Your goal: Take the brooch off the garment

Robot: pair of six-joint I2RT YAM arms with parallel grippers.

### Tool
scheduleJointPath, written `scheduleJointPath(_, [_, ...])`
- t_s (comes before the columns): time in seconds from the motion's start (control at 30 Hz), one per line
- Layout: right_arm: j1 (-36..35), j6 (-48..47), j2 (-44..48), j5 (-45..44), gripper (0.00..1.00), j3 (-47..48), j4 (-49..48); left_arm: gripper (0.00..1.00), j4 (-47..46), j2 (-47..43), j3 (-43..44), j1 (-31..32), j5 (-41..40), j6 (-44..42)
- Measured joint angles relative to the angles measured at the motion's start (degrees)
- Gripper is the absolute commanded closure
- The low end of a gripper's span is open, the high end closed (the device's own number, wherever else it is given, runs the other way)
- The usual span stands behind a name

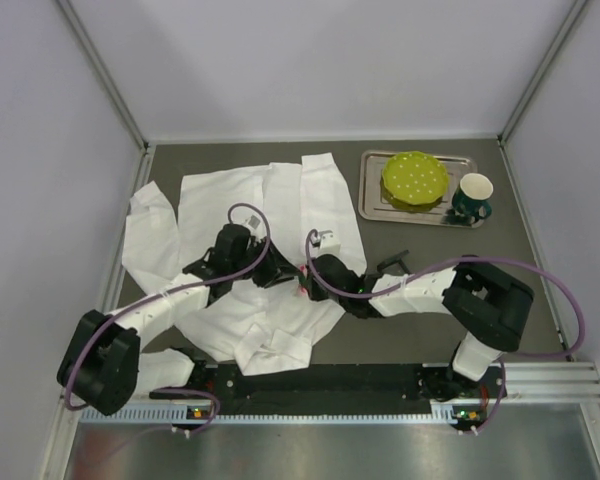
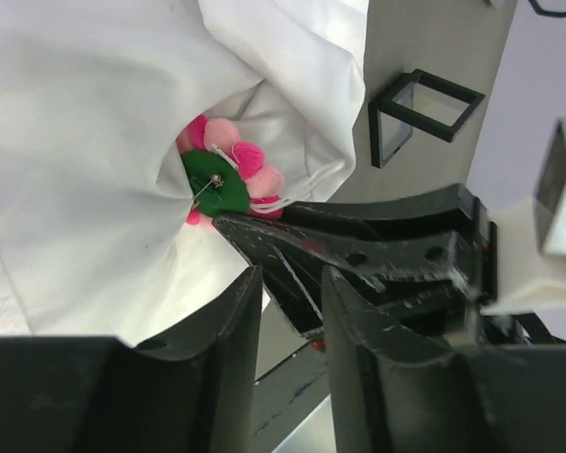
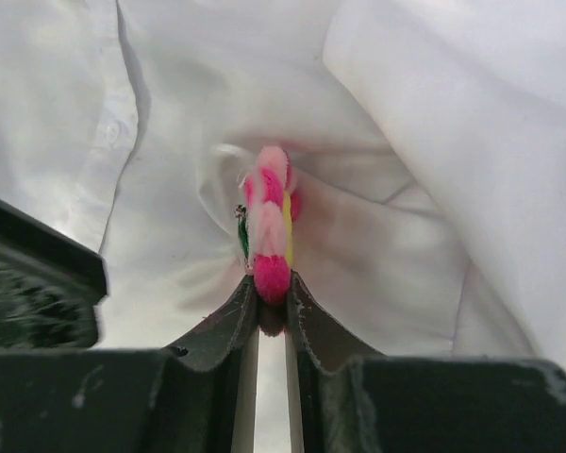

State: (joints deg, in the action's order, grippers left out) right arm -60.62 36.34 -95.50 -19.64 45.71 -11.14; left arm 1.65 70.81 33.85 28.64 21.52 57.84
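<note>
Right pincer (image 3: 272, 281): pressed together on the lower rim of the small round flower-shaped brooch (image 3: 269, 222). The brooch has fuzzy pink-red petals, a yellow centre seen edge-on and a green backing. It stands upright just beyond the fingertips, in a hollow of the large white shirt of thin wrinkled fabric (image 3: 434, 142). Cloth folds lie on both sides of it and behind it.

Left pincer (image 2: 291, 283): fingers spread, nothing between them. The right pincer's black fingers cross just ahead of the left pincer's tips and end at the brooch's green back, where a metal pin shows. Cannot tell whether the pin passes through the cloth.

Small black square frame (image 2: 420, 109): ahead and to the right of the left pincer, on the grey table (image 2: 434, 42), beside the shirt's edge.

Top view: far beyond the right pincer, a metal tray (image 1: 372, 205) carries a yellow-green dotted plate (image 1: 415, 178). A dark green mug (image 1: 472, 197) stands at the tray's right end.
</note>
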Motion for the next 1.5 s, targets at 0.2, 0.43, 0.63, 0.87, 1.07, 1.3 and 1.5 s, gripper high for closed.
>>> scheduleJointPath(0.2, [2.1,2.8,1.0,3.8,0.92,-3.5,-4.2,0.58,5.0,-6.3,0.0,0.0,-2.4,-4.9])
scheduleJointPath(0.43, [5.0,5.7,2.2,8.7,0.94,-8.8,-11.0,0.79,6.1,-5.7,0.1,0.0,-4.5,-8.0])
scheduleJointPath(0.63, [7.3,7.0,2.2,12.9,0.91,-12.3,-17.0,0.84,6.5,5.7,3.1,0.0,-0.2,-10.6])
scheduleJointPath(0.87, [9.2,7.9,2.2,16.7,0.8,-15.1,-22.0,0.87,5.3,10.9,3.8,0.0,1.4,-11.3])
scheduleJointPath(1.07, [9.8,8.7,2.1,18.4,0.61,-15.3,-23.4,0.88,3.0,13.3,3.8,0.0,1.1,-11.0])
scheduleJointPath(1.3, [9.8,9.3,2.1,18.5,0.55,-14.4,-21.2,0.88,1.9,13.7,3.8,0.0,0.1,-11.1])
scheduleJointPath(1.5, [9.9,9.3,2.1,17.7,0.6,-12.5,-18.8,0.81,1.9,13.7,3.8,0.0,-0.1,-11.4])
